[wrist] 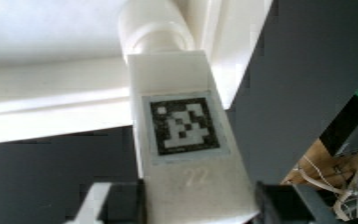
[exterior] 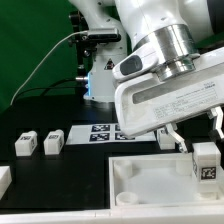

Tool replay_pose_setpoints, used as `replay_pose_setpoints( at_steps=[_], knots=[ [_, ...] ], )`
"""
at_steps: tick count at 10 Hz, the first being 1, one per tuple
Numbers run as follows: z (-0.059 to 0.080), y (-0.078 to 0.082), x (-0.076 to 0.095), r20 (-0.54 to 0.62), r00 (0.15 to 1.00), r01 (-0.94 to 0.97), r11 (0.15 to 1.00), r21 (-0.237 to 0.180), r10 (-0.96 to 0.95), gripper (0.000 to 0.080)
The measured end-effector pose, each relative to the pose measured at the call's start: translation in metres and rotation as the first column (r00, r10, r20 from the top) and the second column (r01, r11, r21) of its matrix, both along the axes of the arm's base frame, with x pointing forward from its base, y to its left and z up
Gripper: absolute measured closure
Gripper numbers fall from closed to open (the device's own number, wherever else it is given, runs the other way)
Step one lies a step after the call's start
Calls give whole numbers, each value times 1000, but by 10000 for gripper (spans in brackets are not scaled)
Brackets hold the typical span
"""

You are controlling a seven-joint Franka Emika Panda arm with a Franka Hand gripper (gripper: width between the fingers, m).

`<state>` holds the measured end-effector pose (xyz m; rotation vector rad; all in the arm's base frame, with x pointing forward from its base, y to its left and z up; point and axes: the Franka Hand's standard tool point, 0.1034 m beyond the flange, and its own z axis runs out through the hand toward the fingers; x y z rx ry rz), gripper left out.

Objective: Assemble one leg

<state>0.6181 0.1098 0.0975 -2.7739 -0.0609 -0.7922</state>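
A robot's gripper [exterior: 203, 146] clamps the small white leg [exterior: 205, 164] end-down, tag outward, over the tray [exterior: 140, 180] corner at the exterior view's right (two spare blocks [exterior: 52, 143] lie well beyond the tray), seemingly to seat it there.

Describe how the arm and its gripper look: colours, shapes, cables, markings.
The arm is glossy white with rounded shells and a silvery-grey ring at the wrist. The gripper has a boxy white body and slim fingers. A thin pale cable runs behind it.
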Motion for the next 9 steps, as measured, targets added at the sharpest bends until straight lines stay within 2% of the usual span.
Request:
replay_pose_setpoints(
  at_steps=[4,9],
  knots=[
    [-1,4,-1,74,996,60,998,-10,-59,502],
    [-1,4,0,44,997,56,998,5,-56,501]
  ],
)
